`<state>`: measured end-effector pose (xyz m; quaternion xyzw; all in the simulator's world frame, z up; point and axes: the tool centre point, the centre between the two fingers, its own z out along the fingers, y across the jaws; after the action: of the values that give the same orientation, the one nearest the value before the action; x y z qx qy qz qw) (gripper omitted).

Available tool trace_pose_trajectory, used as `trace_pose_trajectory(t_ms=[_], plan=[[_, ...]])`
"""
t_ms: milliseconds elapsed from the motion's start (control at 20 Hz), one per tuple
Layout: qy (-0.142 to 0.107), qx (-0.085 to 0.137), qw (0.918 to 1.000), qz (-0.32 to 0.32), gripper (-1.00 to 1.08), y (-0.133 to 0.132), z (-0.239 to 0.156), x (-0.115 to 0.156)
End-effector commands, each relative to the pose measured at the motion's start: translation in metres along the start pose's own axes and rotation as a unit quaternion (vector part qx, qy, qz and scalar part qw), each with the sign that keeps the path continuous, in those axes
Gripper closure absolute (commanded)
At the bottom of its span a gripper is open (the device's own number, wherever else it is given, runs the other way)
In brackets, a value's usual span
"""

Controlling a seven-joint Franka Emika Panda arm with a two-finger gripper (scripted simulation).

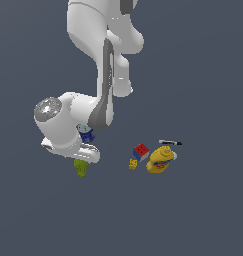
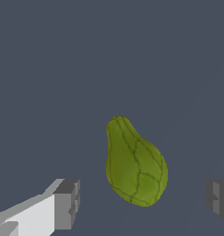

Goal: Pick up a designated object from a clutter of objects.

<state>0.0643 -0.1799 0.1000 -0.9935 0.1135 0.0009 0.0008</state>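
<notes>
The designated object, an olive-green pear [image 2: 135,166] with thin dark lines across its skin, lies on the dark floor between my gripper's [image 2: 143,200] two grey fingers [image 2: 67,205], which stand wide apart and do not touch it. In the exterior view the pear [image 1: 81,167] pokes out from under the white hand, and the gripper itself [image 1: 83,161] is mostly hidden by the wrist. The rest of the clutter lies toward the exterior view's right: a blue can [image 1: 86,134] close behind the hand, a red-blue-white cube [image 1: 141,151], a tiny yellow block [image 1: 133,164], a yellow bottle [image 1: 160,159].
A thin black-and-white stick [image 1: 170,143] lies just behind the yellow bottle. The white arm [image 1: 105,75] rises above the hand. Dark floor surrounds everything.
</notes>
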Motion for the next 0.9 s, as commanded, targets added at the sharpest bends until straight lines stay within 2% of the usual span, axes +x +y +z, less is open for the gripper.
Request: trace_pose_trajectory(t_ms=[0,400,850], plan=[[0.001,0.0,1.0,0.003,-0.92,0.005,0.007,0.001],[0.0,-0.001,1.0,0.004,-0.92,0.006,0.014,0.001],[0.001,-0.001,1.0,0.005,-0.92,0.006,0.055,0.0]])
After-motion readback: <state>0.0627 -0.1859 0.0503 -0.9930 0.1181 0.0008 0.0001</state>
